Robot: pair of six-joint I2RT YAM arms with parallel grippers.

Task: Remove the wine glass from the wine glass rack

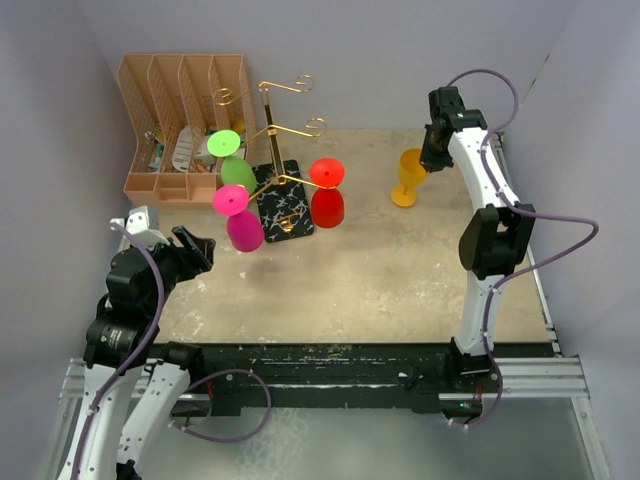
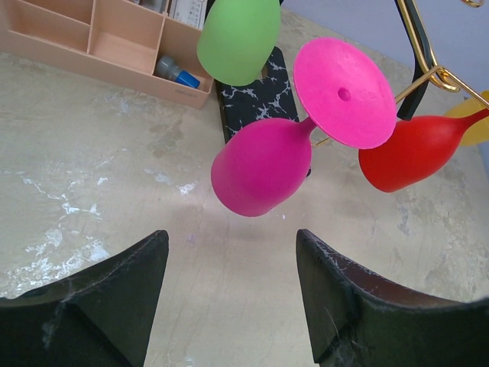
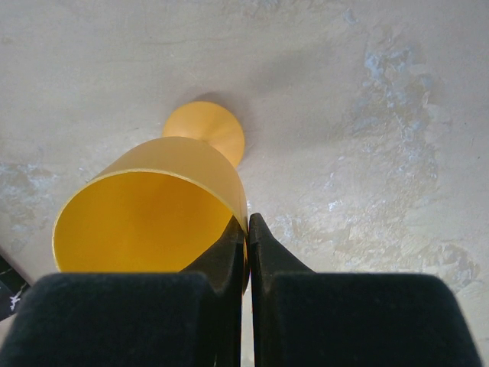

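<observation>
The gold wire wine glass rack (image 1: 268,130) stands on its black white-veined base (image 1: 285,205) at the table's back left. A green glass (image 1: 238,172), a pink glass (image 1: 243,228) and a red glass (image 1: 327,205) hang from it upside down. My right gripper (image 1: 428,158) is shut on the rim of a yellow wine glass (image 1: 409,175), which stands upright with its foot (image 3: 208,126) on or just above the table at the back right. My left gripper (image 2: 229,252) is open and empty, just left of the pink glass (image 2: 263,164).
A tan slotted desk organiser (image 1: 180,125) with small items stands at the back left, behind the rack. Purple walls close the back and sides. The rack base (image 2: 256,88) and organiser (image 2: 99,46) show in the left wrist view.
</observation>
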